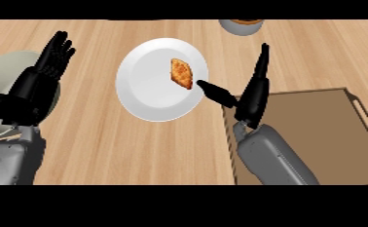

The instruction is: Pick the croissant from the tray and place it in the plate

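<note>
The croissant [182, 73] lies on the plate [144, 99] just left of the spread, empty right hand [248, 97], so the placing looks done.

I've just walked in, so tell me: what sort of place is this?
Most likely a kitchen counter: a wooden top holds a white plate with a croissant on it, and a brown tray sits beside it.

Bare counter [108, 143] left of tray [316, 99]; plate [144, 94] between.
</note>
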Robot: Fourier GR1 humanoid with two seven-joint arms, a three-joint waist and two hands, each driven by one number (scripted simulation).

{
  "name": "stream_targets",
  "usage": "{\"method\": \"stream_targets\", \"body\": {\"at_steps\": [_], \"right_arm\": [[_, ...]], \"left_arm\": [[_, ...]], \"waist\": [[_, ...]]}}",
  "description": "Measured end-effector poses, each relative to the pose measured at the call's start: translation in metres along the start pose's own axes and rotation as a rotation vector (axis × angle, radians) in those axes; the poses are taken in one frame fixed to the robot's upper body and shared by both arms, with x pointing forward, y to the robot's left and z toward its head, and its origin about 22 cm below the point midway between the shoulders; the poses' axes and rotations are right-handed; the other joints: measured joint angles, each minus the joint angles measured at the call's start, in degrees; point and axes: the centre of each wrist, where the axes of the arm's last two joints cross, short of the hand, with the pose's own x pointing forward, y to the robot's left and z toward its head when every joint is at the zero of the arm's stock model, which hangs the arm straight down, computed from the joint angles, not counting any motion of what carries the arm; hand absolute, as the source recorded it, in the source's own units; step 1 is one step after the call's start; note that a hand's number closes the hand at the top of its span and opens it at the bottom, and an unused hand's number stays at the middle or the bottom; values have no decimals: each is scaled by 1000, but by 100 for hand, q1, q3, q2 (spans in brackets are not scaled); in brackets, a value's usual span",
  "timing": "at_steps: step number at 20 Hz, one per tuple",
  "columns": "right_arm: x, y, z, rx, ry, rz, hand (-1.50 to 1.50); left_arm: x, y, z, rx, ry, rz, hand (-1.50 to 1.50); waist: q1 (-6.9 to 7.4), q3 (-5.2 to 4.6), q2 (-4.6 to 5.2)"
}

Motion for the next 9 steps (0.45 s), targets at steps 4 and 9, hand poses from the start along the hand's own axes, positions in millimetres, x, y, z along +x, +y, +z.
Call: {"method": "stream_targets", "body": {"at_steps": [4, 9], "right_arm": [[-14, -35, 18, 3, -5, 12, -150], [-16, -71, 26, -10, -19, 25, -150]], "left_arm": [[9, 2, 2, 1, 5, 7, 0], [7, -2, -1, -3, 7, 8, 0]], "waist": [[6, 0, -1], [22, 1, 11]]}}
